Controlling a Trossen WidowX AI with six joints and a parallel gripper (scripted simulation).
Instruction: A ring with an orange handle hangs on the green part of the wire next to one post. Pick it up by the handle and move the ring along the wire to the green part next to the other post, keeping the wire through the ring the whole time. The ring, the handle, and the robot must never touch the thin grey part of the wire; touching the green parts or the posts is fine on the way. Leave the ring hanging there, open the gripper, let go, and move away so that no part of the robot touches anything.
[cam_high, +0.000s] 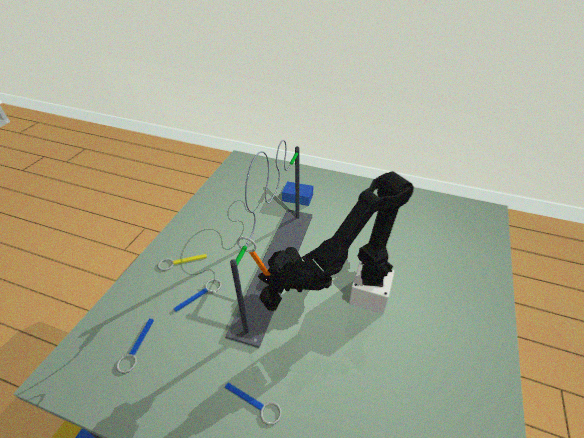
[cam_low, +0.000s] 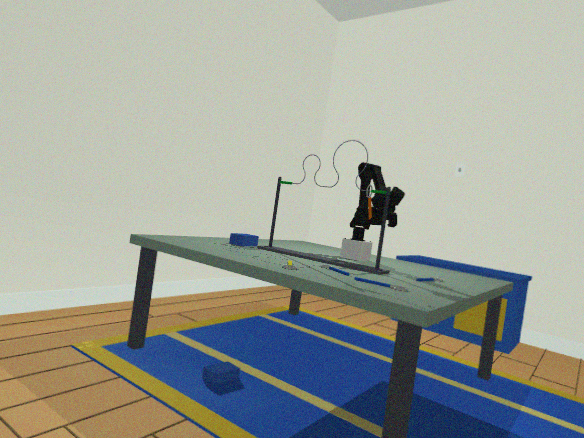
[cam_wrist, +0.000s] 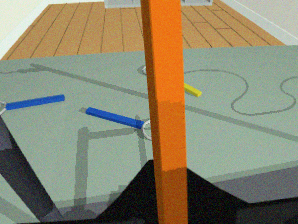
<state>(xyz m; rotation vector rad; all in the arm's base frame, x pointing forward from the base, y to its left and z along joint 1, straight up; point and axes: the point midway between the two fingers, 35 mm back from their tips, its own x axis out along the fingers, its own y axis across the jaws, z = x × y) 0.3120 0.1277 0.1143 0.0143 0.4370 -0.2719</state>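
The ring (cam_high: 254, 246) (cam_low: 367, 191) encircles the wire at the inner end of the green part (cam_high: 240, 256) (cam_low: 381, 192) by the near post (cam_high: 240, 300) (cam_low: 383, 230). Whether it touches the wire is too small to tell. Its orange handle (cam_high: 259, 263) (cam_low: 370, 208) (cam_wrist: 167, 100) slants down from the ring toward the arm. My gripper (cam_high: 268, 276) (cam_wrist: 160, 166) is shut on the handle's lower part. The grey wire (cam_low: 352, 140) loops away to the other green part (cam_high: 294, 158) (cam_low: 286, 183) at the far post (cam_high: 297, 185) (cam_low: 275, 215).
The posts stand on a dark base strip (cam_high: 291, 235). A blue block (cam_high: 301, 193) (cam_low: 244, 239) lies by the far post. A yellow-handled ring (cam_high: 190, 259) and several blue-handled rings lie on the table (cam_high: 440, 325), some showing in the wrist view.
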